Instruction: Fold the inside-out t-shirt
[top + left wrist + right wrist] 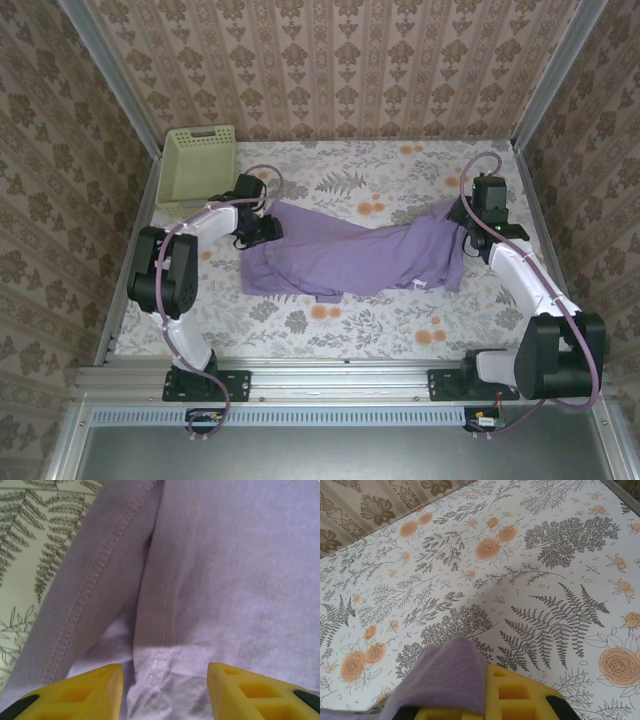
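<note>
T-shirt [350,258] long axis left-right; left pincer [165,672] spread over it, right pincer [485,700] pinching right end.

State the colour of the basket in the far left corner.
The basket is pale yellowish green, best seen in the top external view.
</note>
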